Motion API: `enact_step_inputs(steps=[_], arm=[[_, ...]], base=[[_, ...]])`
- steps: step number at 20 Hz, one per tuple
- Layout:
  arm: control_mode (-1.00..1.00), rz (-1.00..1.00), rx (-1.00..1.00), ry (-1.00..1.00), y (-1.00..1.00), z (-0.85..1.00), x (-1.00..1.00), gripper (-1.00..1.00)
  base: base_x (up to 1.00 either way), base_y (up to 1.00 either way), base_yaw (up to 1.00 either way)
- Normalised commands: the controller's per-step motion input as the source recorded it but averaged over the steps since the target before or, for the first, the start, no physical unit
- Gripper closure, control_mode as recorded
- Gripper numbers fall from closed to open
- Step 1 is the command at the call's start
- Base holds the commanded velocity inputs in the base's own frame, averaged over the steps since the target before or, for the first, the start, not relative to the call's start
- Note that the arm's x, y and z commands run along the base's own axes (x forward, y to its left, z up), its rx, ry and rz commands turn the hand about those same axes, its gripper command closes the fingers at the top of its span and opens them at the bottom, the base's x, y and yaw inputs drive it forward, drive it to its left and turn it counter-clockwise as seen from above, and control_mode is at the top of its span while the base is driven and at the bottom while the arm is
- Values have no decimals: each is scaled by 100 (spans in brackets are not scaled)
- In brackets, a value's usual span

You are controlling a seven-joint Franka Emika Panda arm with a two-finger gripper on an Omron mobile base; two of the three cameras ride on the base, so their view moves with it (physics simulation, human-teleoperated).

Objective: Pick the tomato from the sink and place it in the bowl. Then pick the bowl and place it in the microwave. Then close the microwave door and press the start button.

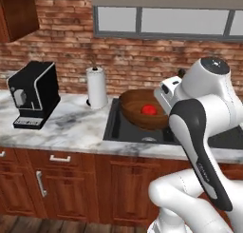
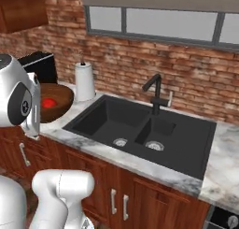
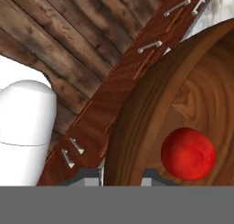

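Reaching forward from its bent white elbow, the arm carries the wide dark brown wooden bowl tilted in the air, off the counter beside the black double-basin sink; the gripper pinches the bowl's rim; the small bright red round tomato sits inside the bowl, just beside the fingers.

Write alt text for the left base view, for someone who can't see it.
A white robot arm holds a brown wooden bowl, tomato inside, lifted above the black sink. On the marble counter to the left stand a paper towel roll and a black coffee machine.
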Motion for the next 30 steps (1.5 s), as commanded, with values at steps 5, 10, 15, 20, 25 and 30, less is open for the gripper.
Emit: enact_step_inputs(steps=[5, 10, 15, 20, 25, 30], arm=[[100, 0, 0, 0, 0, 0, 0, 100], [100, 0, 0, 0, 0, 0, 0, 100], [100, 0, 0, 0, 0, 0, 0, 100], [100, 0, 0, 0, 0, 0, 0, 100], [100, 0, 0, 0, 0, 0, 0, 100], [100, 0, 0, 0, 0, 0, 0, 100]], base=[[-26, 0, 56], [-20, 0, 52], [-5, 0, 53], [2, 0, 56], [65, 0, 52], [97, 3, 43]])
